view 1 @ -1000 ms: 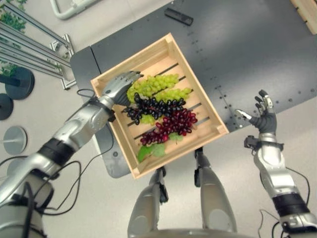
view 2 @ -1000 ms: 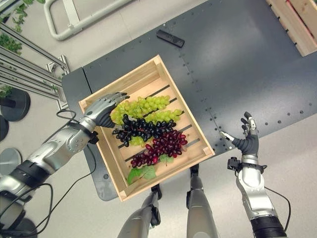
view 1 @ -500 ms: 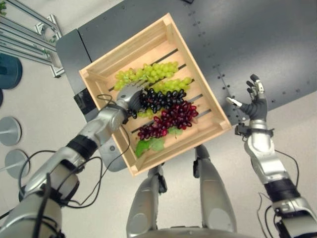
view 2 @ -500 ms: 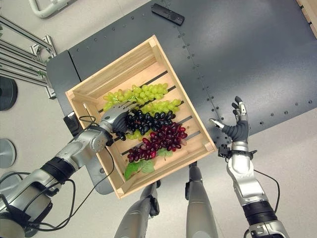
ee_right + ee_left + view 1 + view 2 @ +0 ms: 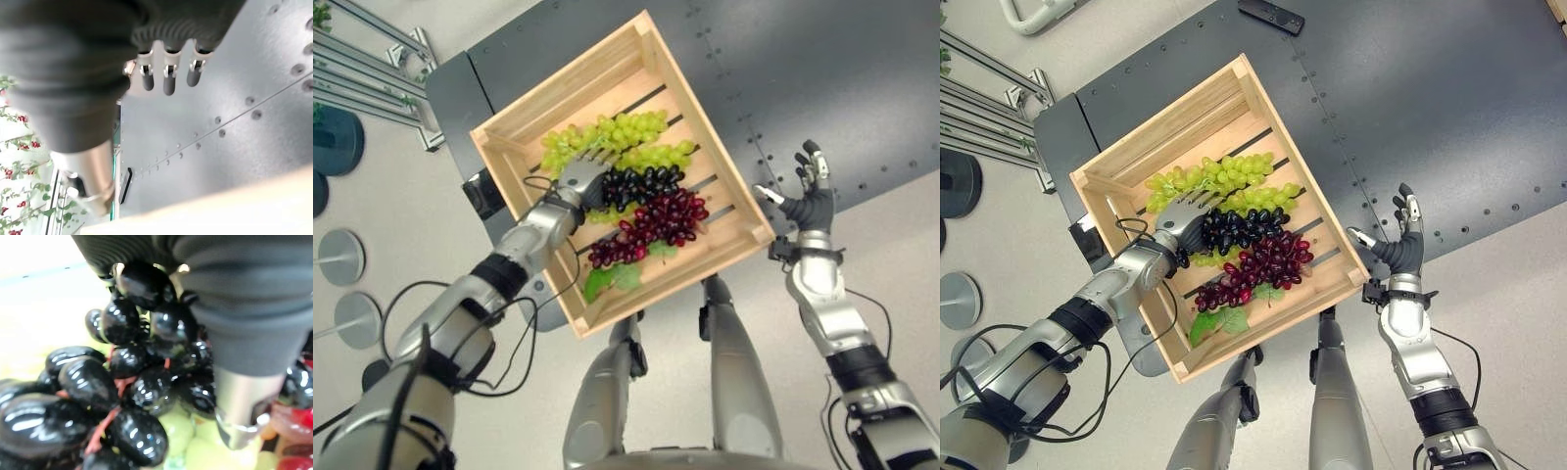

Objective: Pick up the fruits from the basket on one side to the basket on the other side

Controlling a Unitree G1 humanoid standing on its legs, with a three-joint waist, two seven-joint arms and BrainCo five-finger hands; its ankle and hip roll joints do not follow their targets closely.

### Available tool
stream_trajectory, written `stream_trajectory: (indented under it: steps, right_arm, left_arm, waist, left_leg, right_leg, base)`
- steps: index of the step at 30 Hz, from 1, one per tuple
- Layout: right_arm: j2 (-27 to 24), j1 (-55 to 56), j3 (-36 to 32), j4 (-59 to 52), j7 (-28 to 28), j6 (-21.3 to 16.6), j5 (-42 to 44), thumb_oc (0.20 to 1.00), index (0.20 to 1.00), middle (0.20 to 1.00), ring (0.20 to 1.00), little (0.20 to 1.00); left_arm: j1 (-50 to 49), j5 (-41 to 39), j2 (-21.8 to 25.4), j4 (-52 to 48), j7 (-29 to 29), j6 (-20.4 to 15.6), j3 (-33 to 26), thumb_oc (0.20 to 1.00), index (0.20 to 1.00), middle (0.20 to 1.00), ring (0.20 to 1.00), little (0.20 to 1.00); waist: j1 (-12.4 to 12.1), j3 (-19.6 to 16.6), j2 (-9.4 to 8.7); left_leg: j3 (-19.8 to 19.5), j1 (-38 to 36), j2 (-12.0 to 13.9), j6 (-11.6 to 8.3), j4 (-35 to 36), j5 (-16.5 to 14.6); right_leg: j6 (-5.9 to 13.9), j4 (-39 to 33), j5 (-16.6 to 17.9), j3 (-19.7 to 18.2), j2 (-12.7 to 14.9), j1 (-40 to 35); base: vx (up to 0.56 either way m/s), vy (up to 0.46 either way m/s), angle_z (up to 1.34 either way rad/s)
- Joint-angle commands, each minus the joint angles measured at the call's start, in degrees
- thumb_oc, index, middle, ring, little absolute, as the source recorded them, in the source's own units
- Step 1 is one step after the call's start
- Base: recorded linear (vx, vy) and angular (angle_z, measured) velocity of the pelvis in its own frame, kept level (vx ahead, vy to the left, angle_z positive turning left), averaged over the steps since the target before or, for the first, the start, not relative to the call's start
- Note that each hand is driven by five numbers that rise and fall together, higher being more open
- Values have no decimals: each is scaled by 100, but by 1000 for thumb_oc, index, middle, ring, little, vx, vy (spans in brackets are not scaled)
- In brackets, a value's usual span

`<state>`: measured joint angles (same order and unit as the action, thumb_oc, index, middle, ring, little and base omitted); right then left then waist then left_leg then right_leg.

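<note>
- My left hand (image 5: 579,182) is down in the wooden crate (image 5: 533,110), its fingers lying over the near end of the black grape bunch (image 5: 641,184).
- Half a second ago it was on that same end of the dark bunch; a second ago it was up on the green grapes (image 5: 612,132) at the crate's far-left side, so it has come across onto the black ones.
- In the left wrist view the black grapes (image 5: 98,396) press right against the palm cover and the thumb lies alongside them; I cannot tell whether the fingers have closed round them.
- The bunch lies in the crate between the green grapes and the red grape bunch (image 5: 651,225), with a green leaf (image 5: 612,281) at the red bunch's near end.
- My right hand (image 5: 809,203) is held up over the edge of the dark grey table (image 5: 842,78), just beside the crate's right corner, fingers spread and relaxed, holding nothing, as it was in both earlier moments.
- The whole scene has slid in the head views since a second ago: that is my camera moving, the crate sits on the table as before.
- A black remote-like bar (image 5: 1270,16) lies on the table beyond the crate.
</note>
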<state>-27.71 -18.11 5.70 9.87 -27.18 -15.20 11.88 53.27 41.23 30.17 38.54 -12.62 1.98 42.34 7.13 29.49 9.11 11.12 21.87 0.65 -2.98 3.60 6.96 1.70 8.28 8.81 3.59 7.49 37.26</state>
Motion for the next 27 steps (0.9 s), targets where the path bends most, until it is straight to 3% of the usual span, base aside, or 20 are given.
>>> stream_trajectory:
  steps: [1,9,10,27]
  right_arm:
    - [-107,23,-48,-414,-131,-329,-240,1000,1000,1000,1000,1000]
    - [-87,-1,-52,-402,-207,-300,-215,1000,1000,1000,1000,1000]
    - [-61,-18,-55,-404,-221,-285,-202,1000,1000,1000,1000,1000]
    - [54,-200,66,-312,-269,-363,-149,1000,1000,1000,1000,1000]
  left_arm:
    - [66,430,-399,725,143,108,196,1000,1000,1000,1000,1000]
    - [134,697,-853,1595,293,469,205,1000,1000,1000,1000,1000]
    - [138,705,-952,1720,296,523,172,200,200,200,200,200]
    - [271,757,-1204,1862,189,581,206,200,200,200,200,200]
  waist:
    - [253,30,-29]
    - [289,30,-7]
    - [298,30,-3]
    - [297,30,43]
  left_leg:
    - [-13,374,44,-23,-820,-514]
    - [58,441,70,-21,-831,-535]
    - [64,438,69,-20,-827,-536]
    - [11,437,62,-19,-872,-562]
  right_leg:
    - [493,226,-542,-90,-9,-235]
    - [479,274,-555,-160,-54,-87]
    - [477,278,-554,-170,-60,-82]
    - [448,295,-564,-153,-78,-129]
  base:
    - [-13,-4,-4]
    - [3,-9,-4]
    - [0,0,0]
    - [0,0,0]
